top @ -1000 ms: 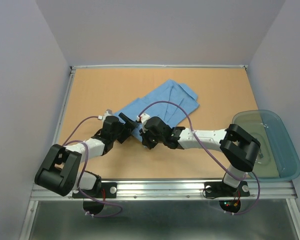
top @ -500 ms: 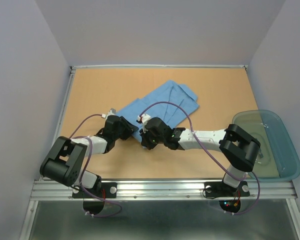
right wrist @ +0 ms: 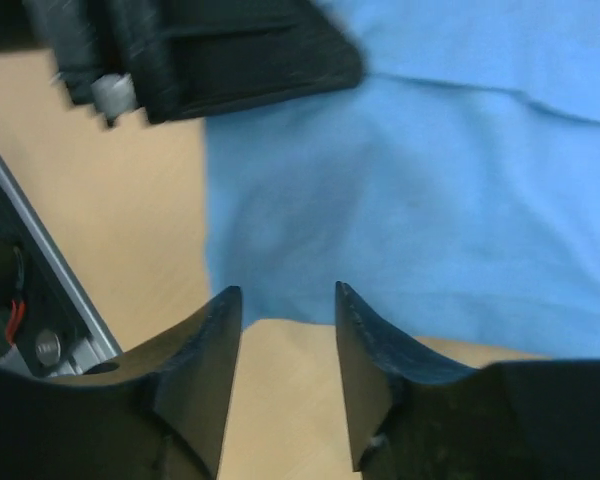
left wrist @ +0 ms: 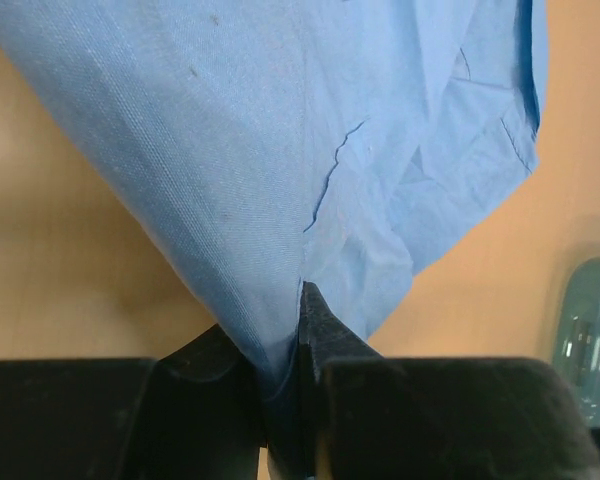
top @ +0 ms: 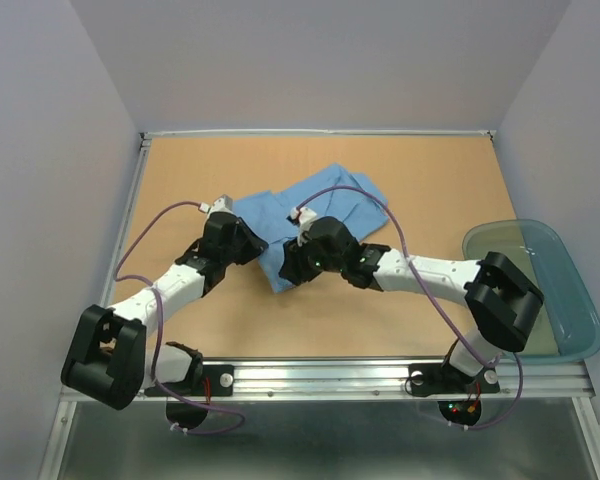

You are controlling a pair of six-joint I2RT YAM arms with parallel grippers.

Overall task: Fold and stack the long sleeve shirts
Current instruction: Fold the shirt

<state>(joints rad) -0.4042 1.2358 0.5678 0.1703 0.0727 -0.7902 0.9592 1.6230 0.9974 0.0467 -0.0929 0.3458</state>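
Pale grey walls enclose a tan tabletop, an aluminium rail along its near edge.

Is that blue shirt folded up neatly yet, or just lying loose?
Loose, not neatly folded: the light blue shirt lies rumpled on the table, one corner pinched between the left fingers.

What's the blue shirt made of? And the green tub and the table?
The blue shirt: thin woven cloth, matte; fine threads show and it folds softly. The tub: probably plastic, glossy, teal and see-through. The table: smooth tan board, maybe wood or laminate; can't tell which.
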